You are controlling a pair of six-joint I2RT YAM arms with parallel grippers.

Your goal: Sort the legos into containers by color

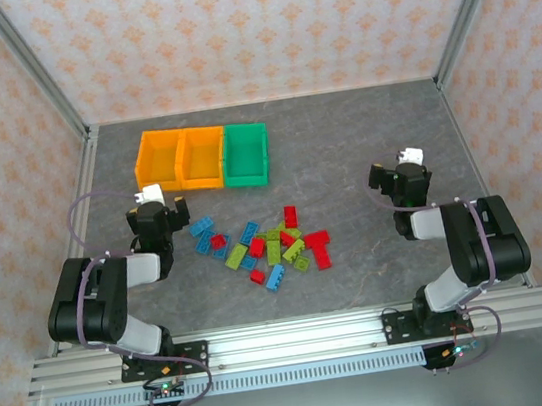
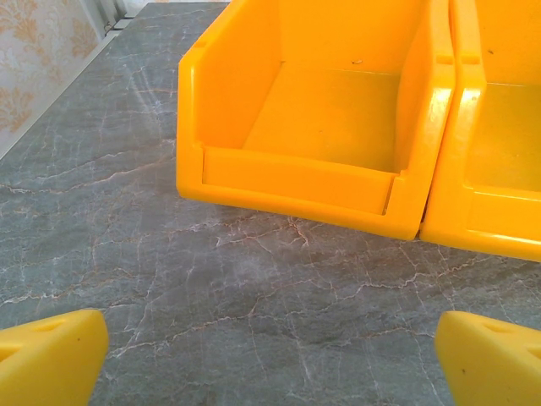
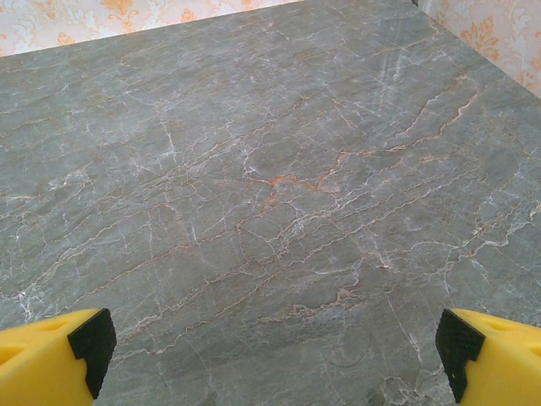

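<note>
From above, the legos [image 1: 267, 246] lie scattered mid-table with their long axes pointing every which way, just in front of the containers [image 1: 203, 157]. That row runs left to right, and all three bins look empty. The table [image 1: 345, 152] lies open to the right.

Left wrist: the left gripper [image 2: 270, 355] is spread wide, holding nothing, facing the leftmost orange bin [image 2: 296, 173].

Right wrist: the right gripper [image 3: 270, 355] gapes wide over open table, holding nothing.

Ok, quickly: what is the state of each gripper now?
Left gripper: open, holding nothing.
Right gripper: open, holding nothing.
</note>
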